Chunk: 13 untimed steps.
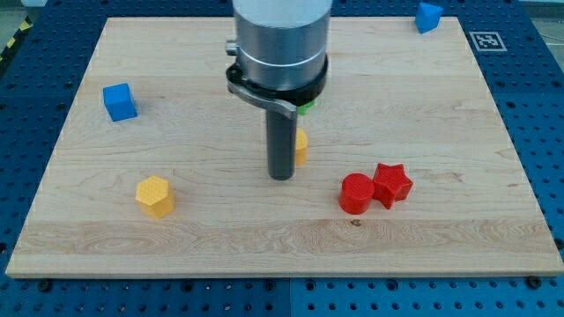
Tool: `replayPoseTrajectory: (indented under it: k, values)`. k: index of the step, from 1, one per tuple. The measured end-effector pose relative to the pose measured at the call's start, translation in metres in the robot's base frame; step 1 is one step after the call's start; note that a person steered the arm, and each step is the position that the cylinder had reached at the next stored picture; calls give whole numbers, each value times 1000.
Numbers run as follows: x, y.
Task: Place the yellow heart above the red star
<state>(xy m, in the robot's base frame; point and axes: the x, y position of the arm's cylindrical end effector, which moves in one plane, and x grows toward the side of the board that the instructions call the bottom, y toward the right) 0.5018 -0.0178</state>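
The red star (392,184) lies on the wooden board (441,238) at the view's lower right, touching a red round block (357,194) on its left. A yellow block (301,146), mostly hidden behind my rod, shows just right of the rod; its shape cannot be made out. My tip (280,176) rests on the board right against that yellow block's left side, well left of the red star.
A yellow hexagon block (154,195) sits at lower left. A blue cube (119,101) is at left. Another blue block (429,16) is at the top right corner. A green block (306,107) peeks from behind the arm's body.
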Motion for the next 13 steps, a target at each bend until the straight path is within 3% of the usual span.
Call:
replayPoseTrajectory:
  k: [1,3,7,9,11,13]
  values:
    - [-22,-21]
    - [-22,30]
    - [-47,72]
    - [-37,108]
    - [-59,145]
    - [-61,216]
